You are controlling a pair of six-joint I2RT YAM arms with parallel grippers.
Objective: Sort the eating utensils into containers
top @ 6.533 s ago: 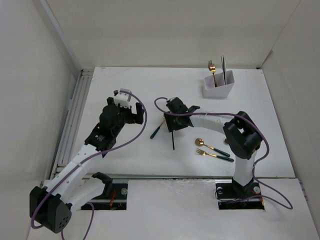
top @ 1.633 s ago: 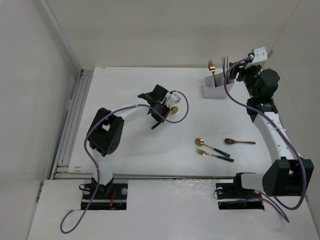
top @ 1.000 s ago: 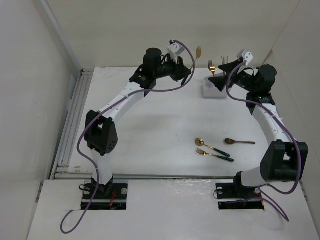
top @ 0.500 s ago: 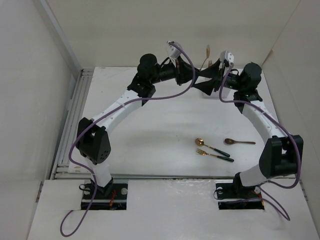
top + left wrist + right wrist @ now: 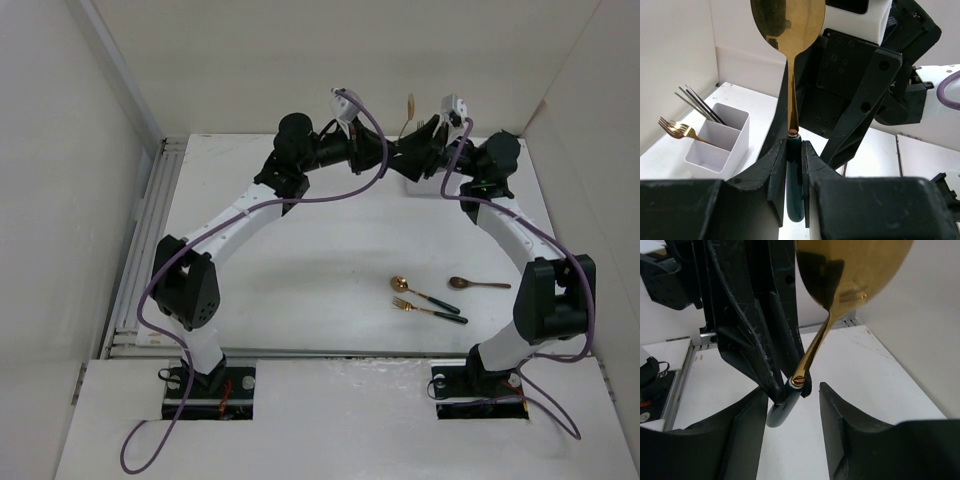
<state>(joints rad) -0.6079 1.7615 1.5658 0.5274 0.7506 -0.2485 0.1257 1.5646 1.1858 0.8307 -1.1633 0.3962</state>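
My left gripper (image 5: 793,142) is shut on the dark green handle of a gold spoon (image 5: 788,30), which stands upright in the air with its bowl (image 5: 409,103) on top. My right gripper (image 5: 792,391) faces it, open. Its jaws stand either side of the green handle (image 5: 785,407) and of the left fingers (image 5: 765,340), with a gap to both. The white container (image 5: 720,142) stands below with a gold fork (image 5: 675,128) and thin chopsticks (image 5: 697,103) in it. In the top view the two grippers hide most of it.
On the table near the right arm lie a green-handled gold spoon (image 5: 415,291), a green-handled gold fork (image 5: 430,309) and a brown spoon (image 5: 480,284). White walls close in the back and both sides.
The left gripper has carried the spoon right, towards the container. The right gripper has swung left to meet it, and its jaws have narrowed around the handle.
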